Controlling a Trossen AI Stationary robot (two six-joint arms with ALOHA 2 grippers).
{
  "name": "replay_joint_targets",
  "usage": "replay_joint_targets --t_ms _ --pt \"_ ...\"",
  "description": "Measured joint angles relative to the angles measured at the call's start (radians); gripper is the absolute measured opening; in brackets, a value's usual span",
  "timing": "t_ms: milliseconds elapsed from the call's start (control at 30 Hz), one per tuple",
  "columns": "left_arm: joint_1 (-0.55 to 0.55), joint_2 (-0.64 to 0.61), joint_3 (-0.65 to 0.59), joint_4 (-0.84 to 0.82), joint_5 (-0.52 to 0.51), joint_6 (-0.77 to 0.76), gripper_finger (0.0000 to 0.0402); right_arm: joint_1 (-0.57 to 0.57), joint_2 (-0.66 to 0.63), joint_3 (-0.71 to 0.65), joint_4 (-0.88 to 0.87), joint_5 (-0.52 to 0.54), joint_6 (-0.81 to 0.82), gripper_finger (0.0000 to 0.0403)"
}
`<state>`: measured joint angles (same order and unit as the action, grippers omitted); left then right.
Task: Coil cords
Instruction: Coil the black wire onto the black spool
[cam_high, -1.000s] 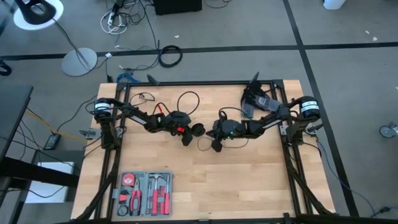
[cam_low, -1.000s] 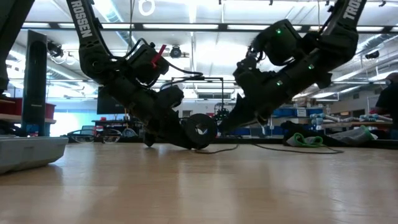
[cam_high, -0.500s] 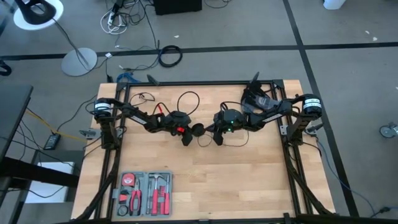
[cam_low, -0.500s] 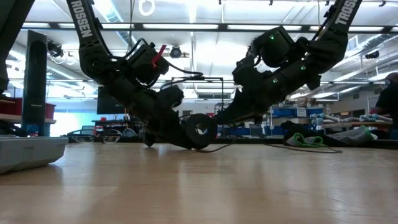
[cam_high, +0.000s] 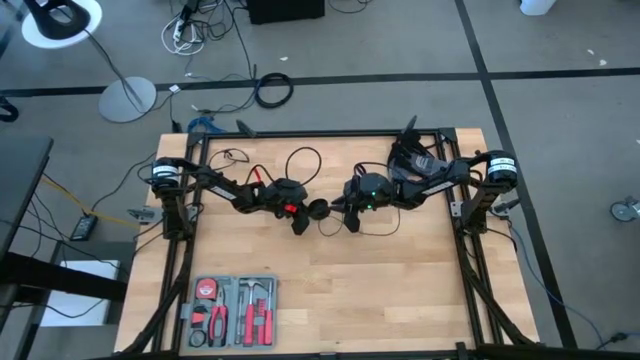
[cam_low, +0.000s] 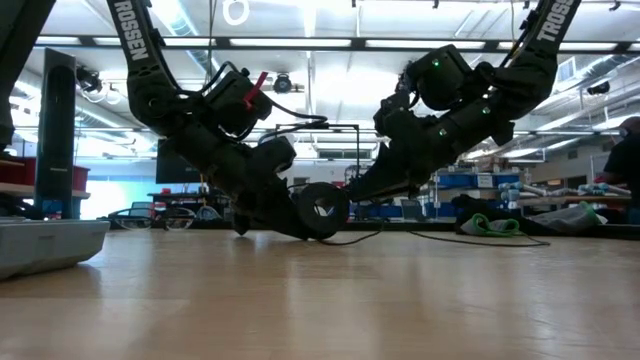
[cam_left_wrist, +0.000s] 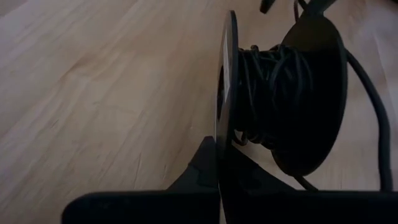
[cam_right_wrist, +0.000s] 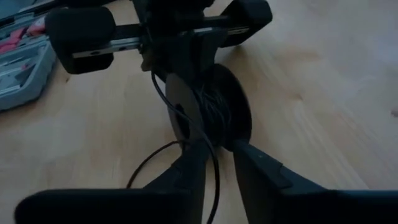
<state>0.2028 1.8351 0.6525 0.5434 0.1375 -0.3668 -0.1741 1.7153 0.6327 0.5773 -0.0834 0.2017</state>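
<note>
Toolbox sits nearest, on the wood table. Mid-table, L gripper is clamped on the spool: two flat black discs, thin matte cord wound between, axis roughly level. R gripper, fingers slightly apart, sits just beside the spool w/ loose cord running between them; it's the nearer free one.

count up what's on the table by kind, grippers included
grippers: 2, the left gripper shut on the spool, the right gripper open beside it
spools: 1
cords: 1, a thin black cord, part wound on the spool, part loose on the table
tool cases: 1, the grey tool case
glasses: 1 pair, at the back left
gloves: at least 1, at the back right
total: at least 7
</note>
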Motion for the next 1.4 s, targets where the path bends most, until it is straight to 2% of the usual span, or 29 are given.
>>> replay_joint_targets --t_ms 233,633,800,967,1133,1400 --pt "0.0 0.0 0.0 0.0 0.0 0.051 0.0 -0.003 0.0 0.0 0.015 -0.009 -0.023 0.011" --pt "0.0 0.001 0.002 0.028 -0.01 0.103 0.0 -0.003 0.0 0.0 0.015 -0.02 -0.023 0.0107" --pt "0.0 0.001 0.045 0.015 -0.009 0.111 0.0 -0.002 0.0 0.0 0.011 -0.024 -0.023 0.0103" --pt "0.0 0.001 0.077 -0.037 -0.005 0.131 0.0 -0.001 0.0 0.0 0.001 -0.024 -0.023 0.0079" --pt "0.001 0.001 0.083 -0.072 -0.017 0.131 0.0 0.0 0.0 0.0 -0.009 -0.023 -0.025 0.0012" --pt "0.001 0.001 0.083 -0.068 -0.019 0.123 0.0005 0.021 0.0 0.0 -0.01 -0.007 -0.016 0.0003"
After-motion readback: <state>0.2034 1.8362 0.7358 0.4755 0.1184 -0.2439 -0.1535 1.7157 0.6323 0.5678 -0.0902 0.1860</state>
